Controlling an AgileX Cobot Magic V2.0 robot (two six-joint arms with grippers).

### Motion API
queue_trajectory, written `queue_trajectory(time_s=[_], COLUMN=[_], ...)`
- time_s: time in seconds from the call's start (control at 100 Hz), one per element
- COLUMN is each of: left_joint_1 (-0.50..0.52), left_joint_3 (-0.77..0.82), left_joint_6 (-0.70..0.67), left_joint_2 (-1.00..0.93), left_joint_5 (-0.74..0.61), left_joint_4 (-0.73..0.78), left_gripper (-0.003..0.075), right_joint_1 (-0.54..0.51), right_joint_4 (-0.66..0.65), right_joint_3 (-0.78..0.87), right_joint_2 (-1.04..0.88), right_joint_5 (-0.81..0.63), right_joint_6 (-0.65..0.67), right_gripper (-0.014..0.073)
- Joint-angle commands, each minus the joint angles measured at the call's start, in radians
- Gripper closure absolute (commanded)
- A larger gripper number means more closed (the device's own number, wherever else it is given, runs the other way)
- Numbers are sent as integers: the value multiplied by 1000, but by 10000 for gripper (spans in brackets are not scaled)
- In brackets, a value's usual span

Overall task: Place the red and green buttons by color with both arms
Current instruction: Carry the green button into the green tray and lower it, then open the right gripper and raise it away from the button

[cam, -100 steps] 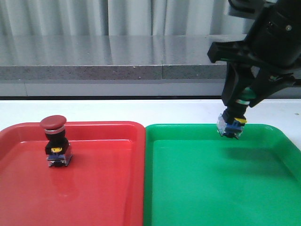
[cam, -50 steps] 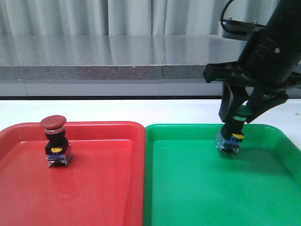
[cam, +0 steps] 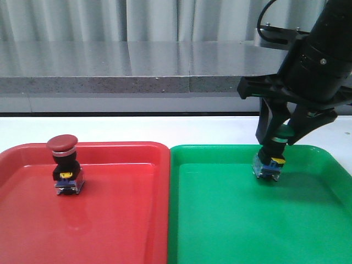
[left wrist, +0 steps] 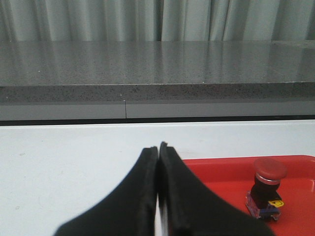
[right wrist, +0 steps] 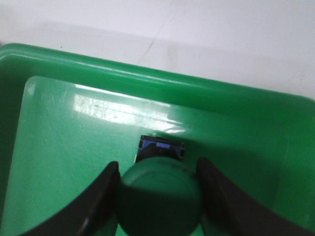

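Over the green plastic tray (cam: 308,220), the right gripper (cam: 279,136) clamps the green-capped push-button (right wrist: 160,196) upright, its clear base apparently touching the tray floor directly beneath the fingers. Well apart, the red-capped push-button (cam: 66,165) stands in the red plastic tray (cam: 121,220); the left gripper (left wrist: 158,196) is closed, empty.

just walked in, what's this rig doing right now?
Sorting buttons by color. The right gripper holds the green button by its cap, its base at the floor of the green tray near the far rim. The red button stands upright in the red tray. The left gripper is shut, holding nothing.
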Motion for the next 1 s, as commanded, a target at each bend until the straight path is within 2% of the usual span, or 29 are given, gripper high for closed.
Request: queue_trajectory(time_s=[0.0, 0.75, 0.99], left_joint_1=[2, 2, 2], left_joint_3=[42, 42, 42], left_joint_6=[-6, -6, -6], left_joint_2=[-30, -30, -30], left_joint_5=[-85, -85, -85], left_joint_4=[-3, -3, -3], left_gripper=[739, 739, 739], right_joint_1=[1, 1, 1], right_joint_4=[7, 7, 7], right_joint_3=[-22, -22, -22], right_joint_2=[-39, -38, -38], right_joint_5=[-36, -9, -6], right_joint_6=[1, -16, -16], right_gripper=[243, 237, 64])
